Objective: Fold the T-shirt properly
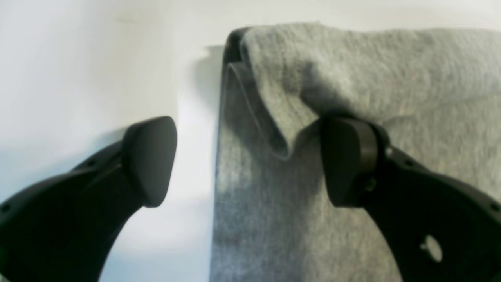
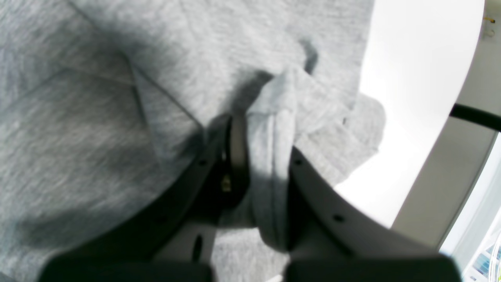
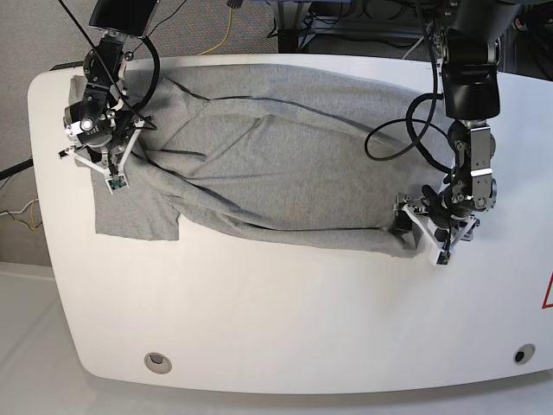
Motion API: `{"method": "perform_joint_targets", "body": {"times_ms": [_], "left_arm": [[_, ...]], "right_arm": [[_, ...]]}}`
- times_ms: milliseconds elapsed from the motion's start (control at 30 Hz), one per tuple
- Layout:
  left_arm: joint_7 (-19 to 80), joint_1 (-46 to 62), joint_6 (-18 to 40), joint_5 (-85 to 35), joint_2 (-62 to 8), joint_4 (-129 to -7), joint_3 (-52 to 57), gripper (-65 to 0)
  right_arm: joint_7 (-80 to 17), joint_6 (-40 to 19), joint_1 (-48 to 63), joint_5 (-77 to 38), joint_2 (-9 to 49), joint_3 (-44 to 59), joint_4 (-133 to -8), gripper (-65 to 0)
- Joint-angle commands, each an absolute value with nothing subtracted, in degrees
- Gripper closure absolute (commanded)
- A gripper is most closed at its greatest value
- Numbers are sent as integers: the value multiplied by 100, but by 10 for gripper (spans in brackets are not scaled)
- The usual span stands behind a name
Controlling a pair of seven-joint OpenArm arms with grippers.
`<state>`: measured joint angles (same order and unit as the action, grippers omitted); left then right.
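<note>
The heather-grey T-shirt [image 3: 276, 164] lies spread and rumpled across the back half of the white table [image 3: 259, 328], with one sleeve at the left front. My right gripper [image 3: 105, 169] is at the shirt's left side. In the right wrist view it [image 2: 268, 164] is shut on a bunched fold of the T-shirt [image 2: 78, 117]. My left gripper [image 3: 425, 229] is at the shirt's right front corner. In the left wrist view it [image 1: 250, 160] is open, with one finger on the T-shirt [image 1: 391, 70] under a raised fold and the other over bare table [image 1: 78, 58].
Black cables [image 3: 389, 130] loop from the arm on the right over the shirt. Two round holes [image 3: 156, 361] sit near the table's front edge. The table's rim and floor show in the right wrist view [image 2: 438, 176].
</note>
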<state>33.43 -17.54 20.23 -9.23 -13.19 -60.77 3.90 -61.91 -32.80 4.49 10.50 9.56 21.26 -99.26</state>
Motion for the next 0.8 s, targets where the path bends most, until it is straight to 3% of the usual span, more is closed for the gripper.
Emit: {"method": "perform_joint_targets", "body": {"times_ms": [0, 367, 767], "left_arm": [[3327, -2009, 2009, -989, -1376, -6299, 400, -535], [3723, -2158, 2000, -989, -1305, -6923, 391, -535], [3741, -2220, 2000, -989, -1262, -6756, 31, -535]], "right_arm": [[-6141, -3240, 356, 1077, 1051, 2132, -10018, 0], [-6141, -3240, 251, 1077, 1033, 2123, -10018, 0], [-6141, -3248, 251, 1077, 1024, 2123, -10018, 0]]}}
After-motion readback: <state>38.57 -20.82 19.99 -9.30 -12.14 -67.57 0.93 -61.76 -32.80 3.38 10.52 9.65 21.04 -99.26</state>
